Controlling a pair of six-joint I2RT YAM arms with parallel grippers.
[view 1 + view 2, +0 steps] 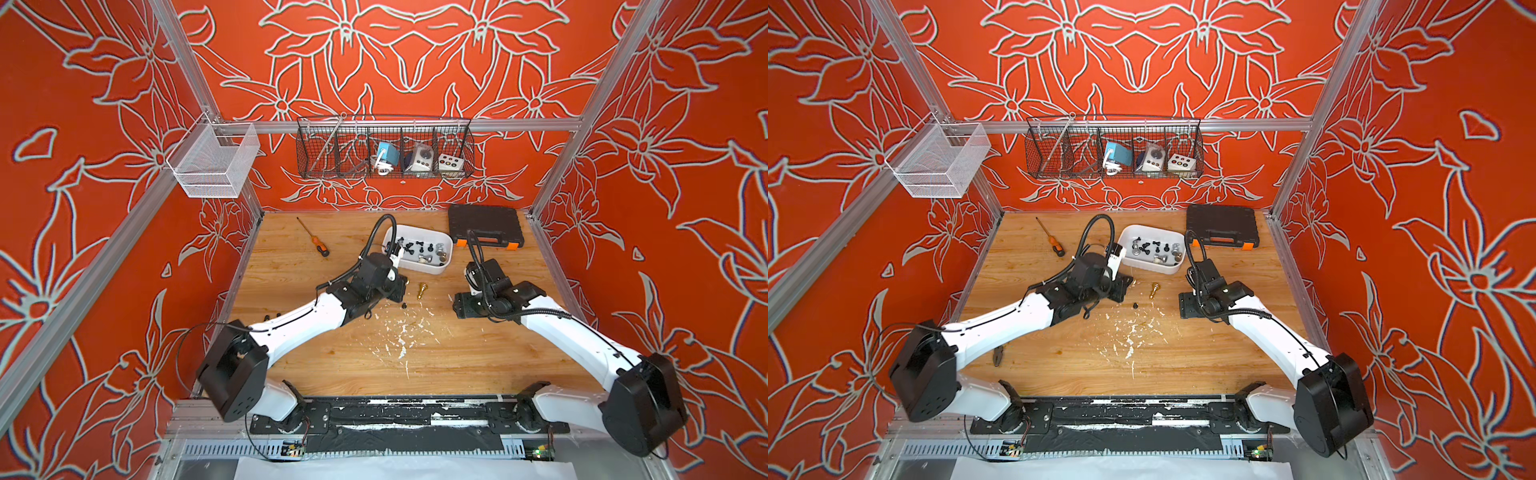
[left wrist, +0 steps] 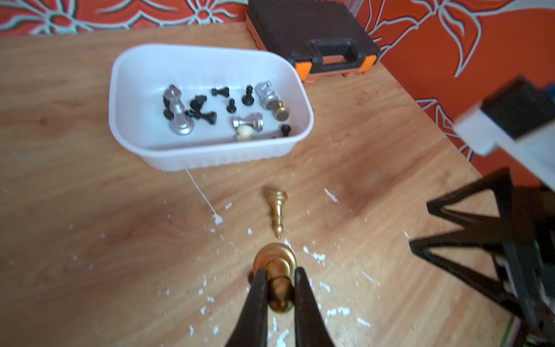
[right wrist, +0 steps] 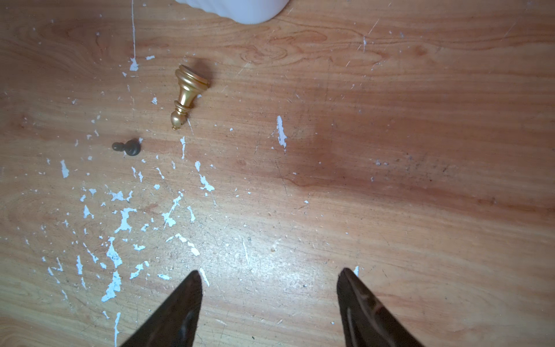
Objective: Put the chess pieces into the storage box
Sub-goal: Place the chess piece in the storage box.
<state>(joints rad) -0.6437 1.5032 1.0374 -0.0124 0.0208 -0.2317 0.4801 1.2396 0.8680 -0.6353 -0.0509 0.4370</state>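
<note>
Chess pieces (image 2: 178,115): most boxed, three outstanding

My left pincer (image 2: 279,272) pinches one gold piece (image 2: 274,258) by its stem, presumably for carrying to the box (image 2: 210,156). Second gold piece (image 3: 186,93) and black pawn (image 3: 126,147) lie on desk (image 3: 390,150); right pincer (image 3: 269,270) spread, empty.

Both top views hang high above my base and look down and forward toward the back wall. They are far enough off to hold the whole table (image 1: 332,361), both my arms and the storage box (image 1: 428,269) — nearly one picture, shifted slightly sideways. My left wrist camera sits just behind my left gripper (image 2: 280,272), low and close, facing the storage box, with the black toolcase (image 2: 300,27) beyond it. My right wrist camera rides behind my right gripper (image 3: 270,272), looking almost straight down, very near the wood; only a corner of the box shows. All four views share the lying gold chess piece (image 2: 277,210) near the box.
</note>
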